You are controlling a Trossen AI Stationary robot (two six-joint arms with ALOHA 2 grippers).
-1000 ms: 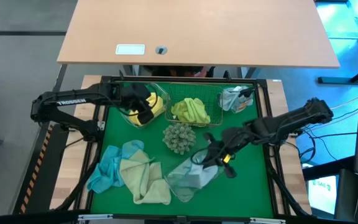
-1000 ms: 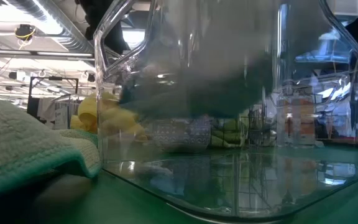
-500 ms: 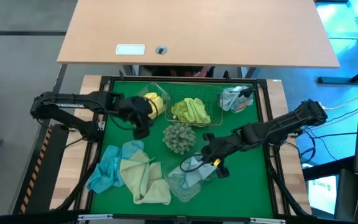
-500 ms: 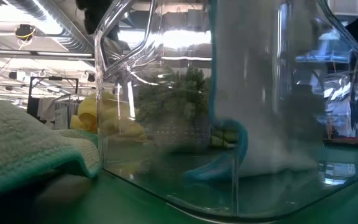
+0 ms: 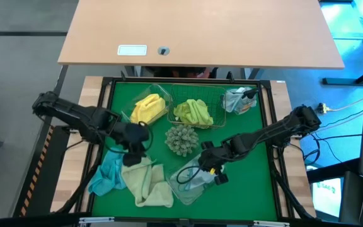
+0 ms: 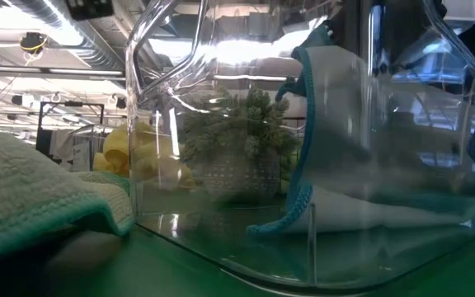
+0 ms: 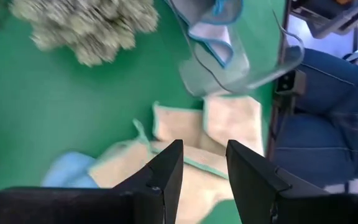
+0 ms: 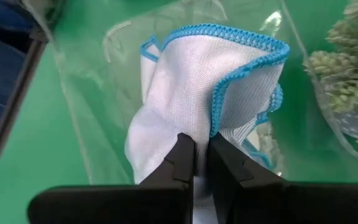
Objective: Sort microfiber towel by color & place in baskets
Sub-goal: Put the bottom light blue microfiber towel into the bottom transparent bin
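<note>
My right gripper is shut on a pale towel with a light blue edge, inside the clear tub near the table's front. My left gripper hangs open and empty over the pale sage towel, which lies flat on the table beside a light blue towel. A yellow towel lies in the far-left clear tub. A lime green towel lies in the wire basket. My right gripper pinches a bunched fold of the blue-edged towel between its two fingers, slanting down from above and from the table's right. The towel spreads out below the fingers, and its lower part lies on the tub's floor.
A spiky grey-green ball sits at mid-table between the baskets and the near tub. A grey-blue towel and a small bottle with an orange label lie at the far right. A person's legs show beyond the table's near edge.
My left gripper has swung from the yellow towel's tub toward the near edge, over the sage towel, still open and empty. My right gripper has gone down into the near tub with the blue-edged towel, whose lower part now lies on the tub's floor.
</note>
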